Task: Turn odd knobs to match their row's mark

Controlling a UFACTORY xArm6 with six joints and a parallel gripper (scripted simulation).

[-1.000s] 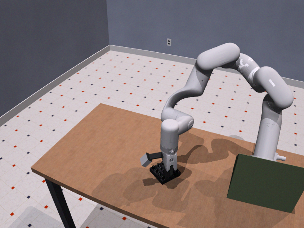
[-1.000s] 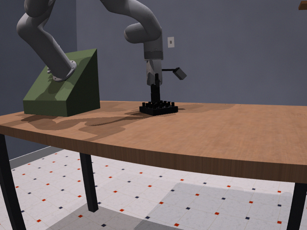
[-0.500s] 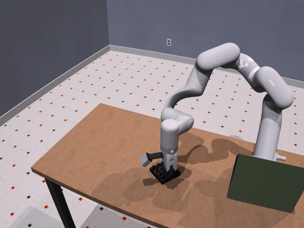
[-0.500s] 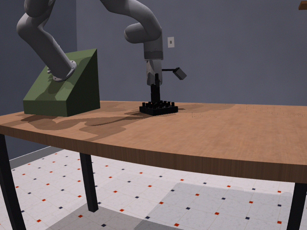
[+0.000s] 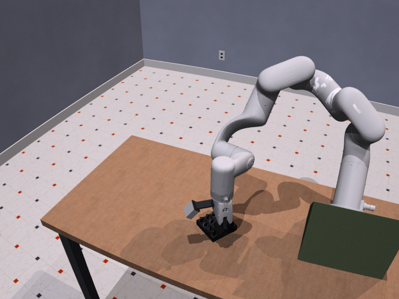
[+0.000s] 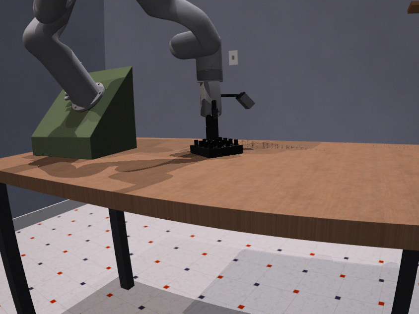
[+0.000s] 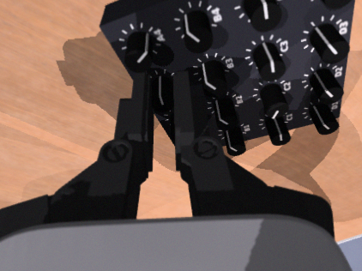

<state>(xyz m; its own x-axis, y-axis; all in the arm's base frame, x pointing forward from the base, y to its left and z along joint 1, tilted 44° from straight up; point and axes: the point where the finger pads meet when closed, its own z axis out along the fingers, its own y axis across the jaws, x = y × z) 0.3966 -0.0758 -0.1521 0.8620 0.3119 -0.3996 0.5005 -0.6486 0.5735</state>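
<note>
From where I stand, the knob box (image 5: 213, 238) (image 6: 210, 152) (image 7: 171, 20) sits on the wooden tabletop (image 5: 116, 185) (image 6: 297, 184) (image 7: 39, 88), low and right of centre in the top view and near the middle of the exterior one. The claw (image 5: 225, 228) (image 6: 211, 138) (image 7: 162, 93) points down over it, its fingers narrow and closed about the row A knob (image 7: 161, 94) next to knob A4 (image 7: 139, 51). Right of centre in the wrist view, knob C2 (image 7: 273, 98) has its white line at the lower edge, unlike knob C3 (image 7: 268, 61) above it.
</note>
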